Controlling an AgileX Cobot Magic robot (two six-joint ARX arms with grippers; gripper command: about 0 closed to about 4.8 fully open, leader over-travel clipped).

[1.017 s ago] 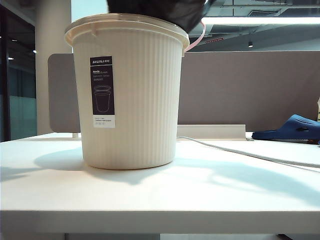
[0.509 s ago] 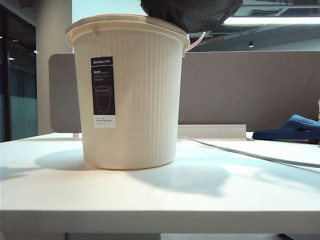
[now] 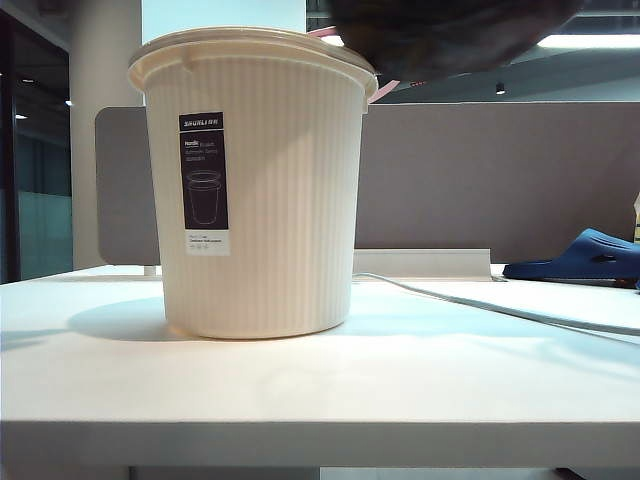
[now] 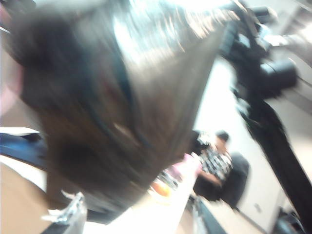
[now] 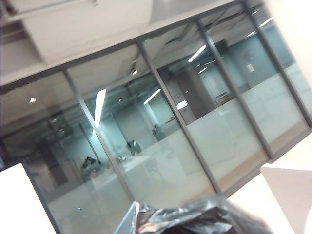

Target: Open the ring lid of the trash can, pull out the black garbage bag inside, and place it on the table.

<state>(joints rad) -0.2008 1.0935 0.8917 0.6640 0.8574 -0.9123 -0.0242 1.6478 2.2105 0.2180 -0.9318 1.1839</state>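
We see the black garbage bag (image 3: pixel 450 35) already out of the trash can (image 3: pixel 255 190) and hanging high over the right side of the rim, cut off by the top of the exterior view, with nothing yet set down on the table (image 3: pixel 320 385). The ring lid (image 3: pixel 385 90) shows only as a pink sliver tipped up behind the can's right edge. The right tool is not visible in any view: the right wrist view shows only crinkled black plastic at its lower edge, and we judge the right tool to be clamped fully closed, presumably on the bag's film, though the grip itself is hidden. The left tool's jaws stand fairly wide, but the blurred left wrist view, filled by the bag, does not let us say whether it is free or holding a fold. Our main worry is the thin glossy film slipping or tearing at a small pinch point while the bulky bag swings, dropping it back onto the rim or off the table edge. A second risk is the swinging bag snagging the raised lid or brushing the can, tipping or dragging it. The cable (image 3: pixel 480 305) and blue slipper (image 3: pixel 580 257) also lie near the landing area on the right.
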